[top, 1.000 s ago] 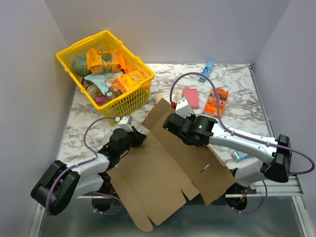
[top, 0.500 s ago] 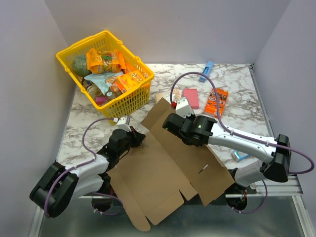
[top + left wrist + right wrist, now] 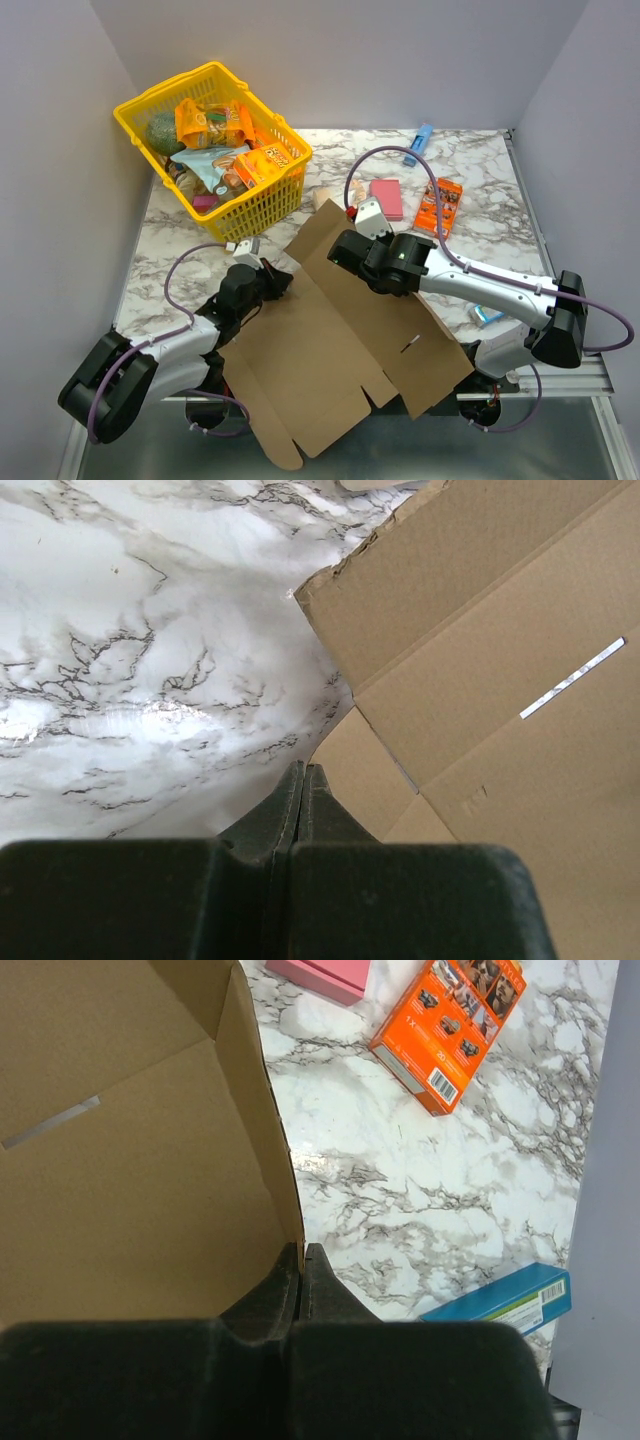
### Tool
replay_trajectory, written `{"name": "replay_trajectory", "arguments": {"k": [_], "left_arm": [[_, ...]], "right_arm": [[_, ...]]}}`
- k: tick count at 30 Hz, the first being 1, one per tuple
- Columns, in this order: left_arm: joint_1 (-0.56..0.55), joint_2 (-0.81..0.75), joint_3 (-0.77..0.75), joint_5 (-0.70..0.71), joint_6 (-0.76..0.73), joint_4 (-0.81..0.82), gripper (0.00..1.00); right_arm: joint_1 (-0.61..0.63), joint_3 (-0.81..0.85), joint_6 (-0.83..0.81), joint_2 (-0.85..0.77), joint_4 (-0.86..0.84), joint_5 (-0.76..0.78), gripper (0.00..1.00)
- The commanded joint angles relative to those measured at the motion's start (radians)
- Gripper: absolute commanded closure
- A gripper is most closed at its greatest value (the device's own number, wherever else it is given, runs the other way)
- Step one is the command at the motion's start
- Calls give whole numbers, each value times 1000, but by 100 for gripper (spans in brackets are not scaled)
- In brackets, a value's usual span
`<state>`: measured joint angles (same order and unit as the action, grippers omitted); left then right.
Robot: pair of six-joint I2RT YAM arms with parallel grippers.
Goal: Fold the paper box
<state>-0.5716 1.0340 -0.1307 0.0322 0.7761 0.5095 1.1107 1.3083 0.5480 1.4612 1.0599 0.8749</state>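
Observation:
The paper box (image 3: 320, 350) is a flat brown corrugated sheet with flaps and slits, spread over the near middle of the marble table and past its front edge. My right gripper (image 3: 340, 252) is shut on the edge of a side panel that stands tilted up; in the right wrist view the paper box's (image 3: 120, 1190) thin edge runs between the fingertips of the right gripper (image 3: 302, 1250). My left gripper (image 3: 277, 284) is shut on an edge of the paper box. In the left wrist view the left gripper (image 3: 302, 770) points its tips at a flap corner of the paper box (image 3: 500, 610).
A yellow basket (image 3: 165, 88) full of snack packs stands at the back left. An orange snack box (image 3: 438, 205) (image 3: 447, 1030), a pink box (image 3: 386, 197) and a blue box (image 3: 418, 143) lie behind the sheet. A teal box (image 3: 500, 1295) lies at the right.
The raised panel in the right gripper has tipped up slightly, and the sheet's near edge has shifted a little left. The left arm has edged slightly back toward its base.

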Motion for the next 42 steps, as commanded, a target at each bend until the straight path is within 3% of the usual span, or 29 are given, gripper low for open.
{"name": "replay_trajectory", "arguments": {"k": [1,25,34,39,42], "left_arm": [[4,-8,37,104,32,-62,100],[4,-38,82,155,154,-28,100],[-10,-103,149,28,-37,179,100],[-14,-248,203,-81,-147,203,100],[-13,-290,203,-103,-163,164,85]], "right_arm": [[-22,25,47,1,80,84,99],[-22,-23,130,-13,115,35,99],[-22,-34,142,10,106,35,99],[-29,-108,98,-10,-2,35,99],[-29,-173,-15,-88,-163,-3,99]]}}
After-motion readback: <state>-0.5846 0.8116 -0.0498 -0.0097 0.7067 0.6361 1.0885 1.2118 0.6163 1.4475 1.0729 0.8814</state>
